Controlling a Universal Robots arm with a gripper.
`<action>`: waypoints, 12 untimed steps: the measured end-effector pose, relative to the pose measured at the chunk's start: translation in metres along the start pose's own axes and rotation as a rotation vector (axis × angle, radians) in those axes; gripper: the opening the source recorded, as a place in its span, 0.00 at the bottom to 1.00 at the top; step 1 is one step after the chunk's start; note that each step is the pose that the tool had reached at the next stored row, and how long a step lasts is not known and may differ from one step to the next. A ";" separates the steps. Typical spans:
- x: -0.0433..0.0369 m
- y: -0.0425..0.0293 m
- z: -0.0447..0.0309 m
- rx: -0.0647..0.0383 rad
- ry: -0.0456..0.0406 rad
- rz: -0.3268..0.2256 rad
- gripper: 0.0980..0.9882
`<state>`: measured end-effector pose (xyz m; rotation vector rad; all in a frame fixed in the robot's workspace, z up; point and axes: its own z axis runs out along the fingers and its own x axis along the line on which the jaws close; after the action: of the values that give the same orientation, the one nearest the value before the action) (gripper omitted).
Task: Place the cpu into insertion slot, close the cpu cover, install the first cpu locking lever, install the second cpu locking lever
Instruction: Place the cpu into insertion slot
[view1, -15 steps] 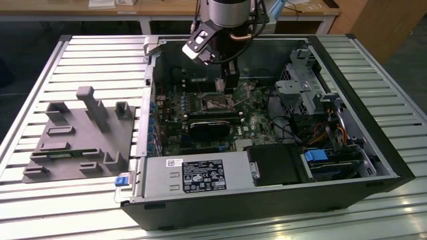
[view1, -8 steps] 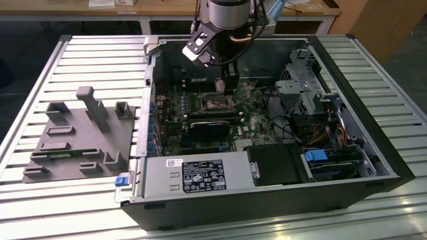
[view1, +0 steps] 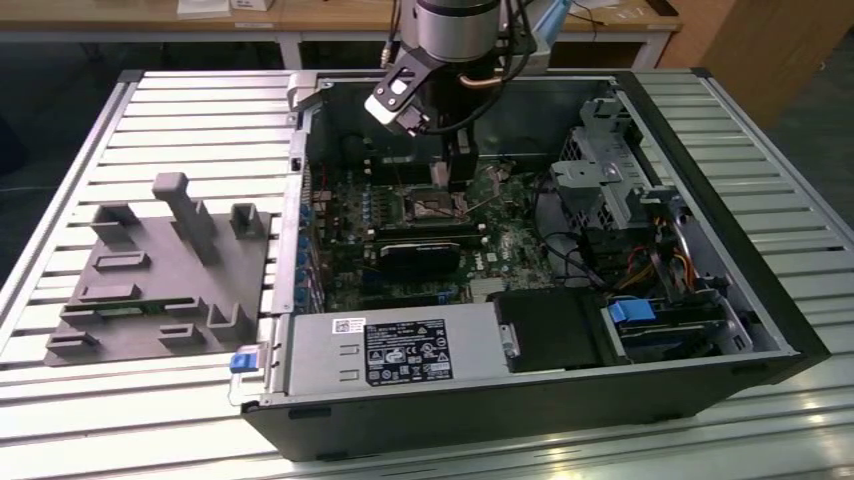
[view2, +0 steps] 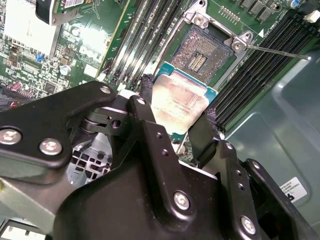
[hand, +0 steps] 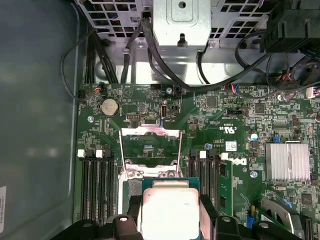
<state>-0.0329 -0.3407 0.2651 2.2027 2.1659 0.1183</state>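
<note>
Fingers grip the cpu between them by two opposite edges; in the exterior view the open insertion slot lies near, about 7 o'clock from them.

Little print can be read. In the exterior view, a black symbol-covered label and a small white sticker at its ten o'clock stand on the silver metal box, at six o'clock from the green motherboard.
</note>
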 end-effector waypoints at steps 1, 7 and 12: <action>0.0000 0.0000 0.0004 0.000 0.0000 0.000 0.49; -0.0001 -0.0003 0.0036 0.000 -0.0001 0.000 0.49; -0.0002 -0.0008 0.0088 0.000 -0.0001 0.000 0.49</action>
<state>-0.0330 -0.3407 0.2562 2.2030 2.1656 0.1183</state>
